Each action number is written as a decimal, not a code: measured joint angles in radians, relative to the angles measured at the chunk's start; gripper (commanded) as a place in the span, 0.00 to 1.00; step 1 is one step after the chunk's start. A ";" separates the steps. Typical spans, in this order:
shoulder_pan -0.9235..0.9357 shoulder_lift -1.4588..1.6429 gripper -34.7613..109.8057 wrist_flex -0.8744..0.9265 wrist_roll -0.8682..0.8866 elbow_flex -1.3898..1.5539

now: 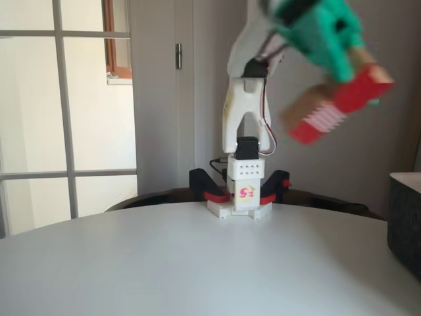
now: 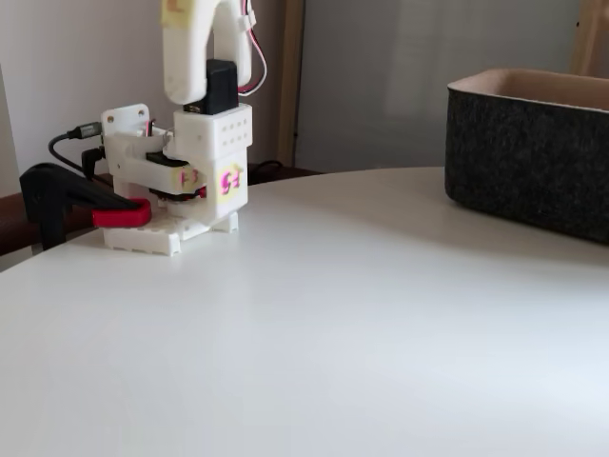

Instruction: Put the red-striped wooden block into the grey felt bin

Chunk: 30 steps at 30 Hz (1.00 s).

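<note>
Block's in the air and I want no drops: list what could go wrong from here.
1. The pincer holds the block high above the table, left of the bin; an early release would miss.
2. The block looks gripped near one end, so it might slip.

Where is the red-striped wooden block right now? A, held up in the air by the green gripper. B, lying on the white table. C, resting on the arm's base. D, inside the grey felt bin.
A: in a fixed view the green gripper holds the red-striped wooden block high above the white table, to the left of the grey felt bin at the picture's right edge.
</note>
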 measured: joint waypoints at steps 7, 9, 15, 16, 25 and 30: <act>-0.290 -0.078 0.24 0.000 -0.236 0.000; -0.344 -0.127 0.24 0.000 -0.344 0.000; -0.443 -0.268 0.24 0.000 -0.497 0.000; -0.448 -0.285 0.24 0.000 -0.514 0.000; -0.479 -0.367 0.38 0.057 -0.580 -0.015; -0.511 -0.365 0.39 0.175 -0.555 -0.083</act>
